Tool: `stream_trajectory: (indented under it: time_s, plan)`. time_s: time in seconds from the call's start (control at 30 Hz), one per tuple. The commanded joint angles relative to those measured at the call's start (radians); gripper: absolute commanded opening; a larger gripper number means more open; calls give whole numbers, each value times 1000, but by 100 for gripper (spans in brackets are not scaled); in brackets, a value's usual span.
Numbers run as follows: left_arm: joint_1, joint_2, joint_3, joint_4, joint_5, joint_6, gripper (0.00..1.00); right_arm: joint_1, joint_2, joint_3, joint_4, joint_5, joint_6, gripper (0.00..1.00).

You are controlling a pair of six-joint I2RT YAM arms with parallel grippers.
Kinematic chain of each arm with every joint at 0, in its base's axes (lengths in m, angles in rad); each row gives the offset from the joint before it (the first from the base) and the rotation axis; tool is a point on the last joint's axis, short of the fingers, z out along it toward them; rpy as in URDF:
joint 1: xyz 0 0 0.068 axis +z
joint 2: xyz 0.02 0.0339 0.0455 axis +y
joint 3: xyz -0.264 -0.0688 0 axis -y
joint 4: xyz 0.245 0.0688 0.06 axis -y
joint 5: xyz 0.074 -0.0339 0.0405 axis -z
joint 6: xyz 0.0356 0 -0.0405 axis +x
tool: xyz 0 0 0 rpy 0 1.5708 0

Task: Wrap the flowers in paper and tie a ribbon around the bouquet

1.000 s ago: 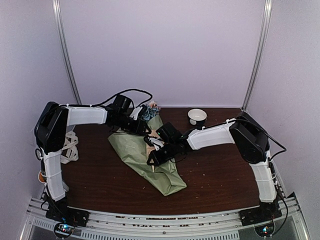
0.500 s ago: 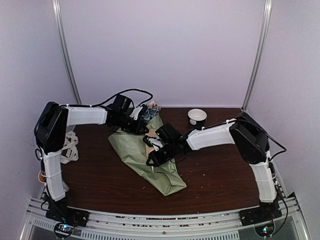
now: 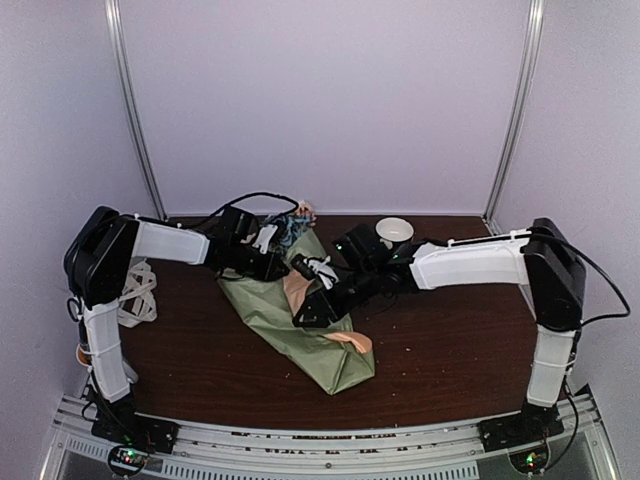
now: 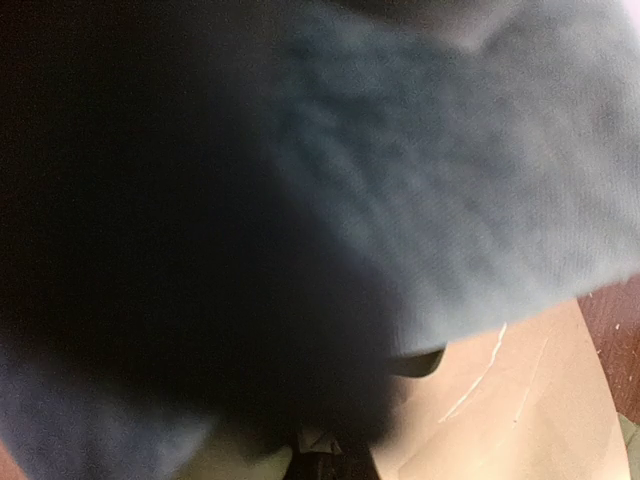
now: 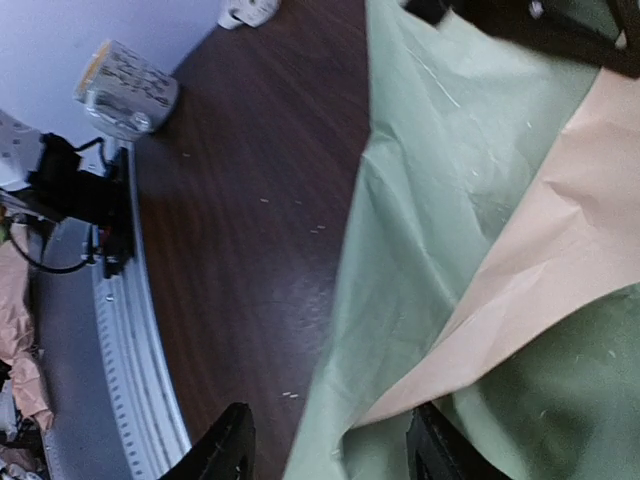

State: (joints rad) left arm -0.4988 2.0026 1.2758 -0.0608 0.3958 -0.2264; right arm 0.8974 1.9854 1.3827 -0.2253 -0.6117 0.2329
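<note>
The paper [image 3: 300,335] is lying folded on the surface [image 3: 440,340], narrow end nearest, the right tool [image 3: 312,305] is hovering released over its middle, and the left tool [image 3: 280,262] is sitting clenched beside the flowers [image 3: 293,222] at its far end.

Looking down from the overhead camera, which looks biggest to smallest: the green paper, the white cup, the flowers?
Largest: the paper, by far.
Then the white cup and the flowers, which look about alike. Only the blooms show above the wrapping, so I won't rank those two.
</note>
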Motion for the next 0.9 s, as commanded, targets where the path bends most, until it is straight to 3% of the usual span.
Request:
stream_trajectory:
  time_s: [0.0, 0.1, 0.2, 0.33, 0.63, 0.67, 0.8, 0.87]
  plan:
    - [27, -21, -58, 25, -34, 27, 0, -33, -197, -121, 101, -198, 17, 53]
    - [40, -21, -69, 39, -34, 29, 0, -104, -274, -243, 237, -233, 107, 52]
    - [46, -20, -77, 50, -34, 31, 0, -189, -258, -277, 243, -91, 179, 39]
    - [46, -21, -84, 58, -31, 33, 0, -183, -135, -180, 139, -13, 160, 28]
    - [47, -44, -86, 73, -36, 32, 0, -73, 144, 34, 71, -6, 130, 22]
    - [48, -53, -89, 80, -33, 31, 7, -70, 164, 45, 74, -4, 135, 21]
    - [46, -166, -132, 137, -14, 17, 54, -53, 225, 60, 90, -2, 140, 21]
    - [45, -243, -158, 145, -16, 9, 64, -49, 244, 70, 85, 0, 137, 21]
